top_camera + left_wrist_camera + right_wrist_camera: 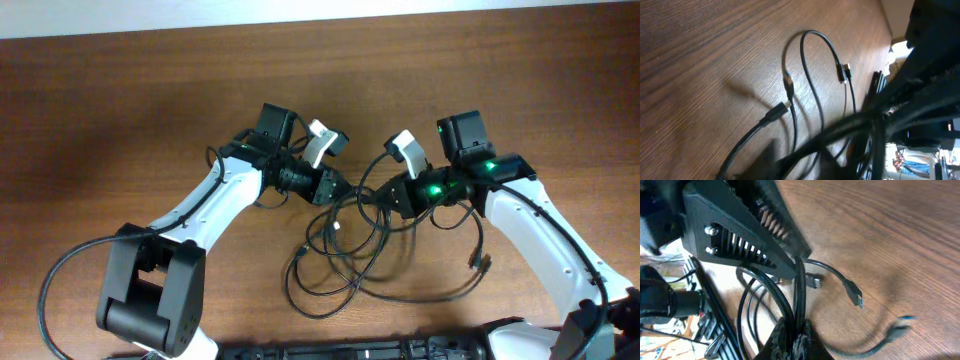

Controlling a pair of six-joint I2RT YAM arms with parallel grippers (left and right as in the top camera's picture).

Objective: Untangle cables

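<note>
1. Your cables (335, 255) are thin black cords in a loose tangle of overlapping loops on the wooden table (120, 100). In the overhead view the tangle sits at 6 o'clock from both grippers and reaches up to them.
2. The left gripper (335, 188) is at 9 o'clock of the right gripper (388, 197). They are near each other, with strands running between them.
3. Right gripper: in its wrist view the fingertips (781, 344) meet at 6 o'clock of the frame. A bundle (797, 300) of strands is pinched there and rises toward 12, so it is clamped on the cables.
4. Left gripper: its own wrist view is dark blur toward 5 o'clock. The jaws are narrow, but you can't tell from these frames whether they are still moving or holding anything.
5. Look: matte black jackets with small plugs at the ends. The left wrist view gives you a silver-tipped plug (785, 106) held above the wood. The right wrist view gives you a blue-tipped plug (856, 297).
6. Writing: any marks on the plugs or cords are too small and blurred for you to read. Green lights (432, 188) glow on the right arm.
7. Axis: in the overhead view the tangle's long axis runs 9 to 3, with the widest loop along its 6 o'clock edge.
8. The free plug (481, 263) at the 3 o'clock end points toward 6.
9. In the left wrist view the hairpin loop (812, 92) has its bend at 12 and its legs run down toward 6. The blue-tipped plug points to about 5 o'clock.
</note>
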